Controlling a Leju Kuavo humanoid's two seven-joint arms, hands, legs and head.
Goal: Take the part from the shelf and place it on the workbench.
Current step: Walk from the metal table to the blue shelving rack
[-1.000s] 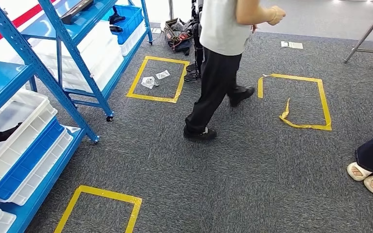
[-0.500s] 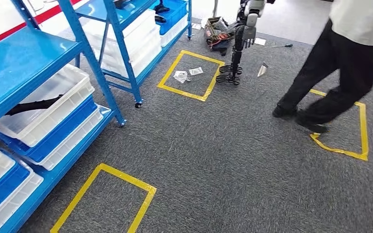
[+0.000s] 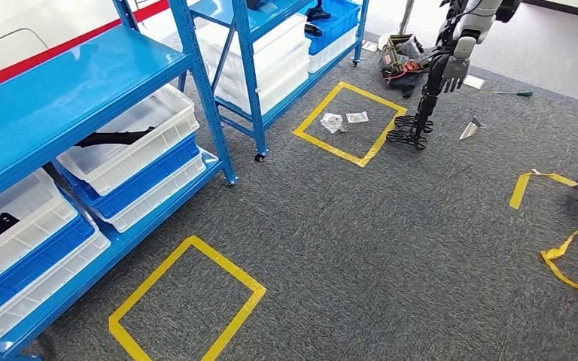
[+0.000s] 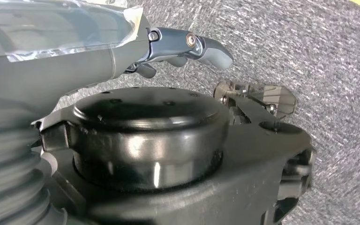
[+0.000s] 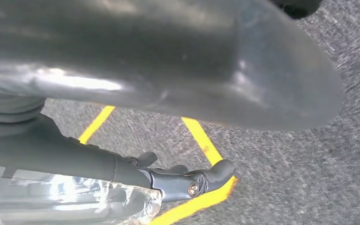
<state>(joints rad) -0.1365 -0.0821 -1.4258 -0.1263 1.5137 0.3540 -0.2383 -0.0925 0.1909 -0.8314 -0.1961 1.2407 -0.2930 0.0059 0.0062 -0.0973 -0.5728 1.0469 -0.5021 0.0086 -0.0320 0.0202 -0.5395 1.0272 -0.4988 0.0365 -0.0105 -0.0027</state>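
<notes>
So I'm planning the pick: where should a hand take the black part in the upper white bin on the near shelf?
Probably at the thicker dark end of the black part, which lies flat and long across the open white bin. Come from the aisle side, reaching in under the blue shelf and down over the bin's front rim, since the board overhead blocks a straight drop. Its exact shape is hard to make out.

Each robot hand, left [image 4: 187, 47] and right [image 5: 187, 180], has dark grey metal fingers with a silver screw at the joint; the left's thumb tip is lighter grey. Crinkled clear plastic wraps both forearms, beside a ribbed grey cover
</notes>
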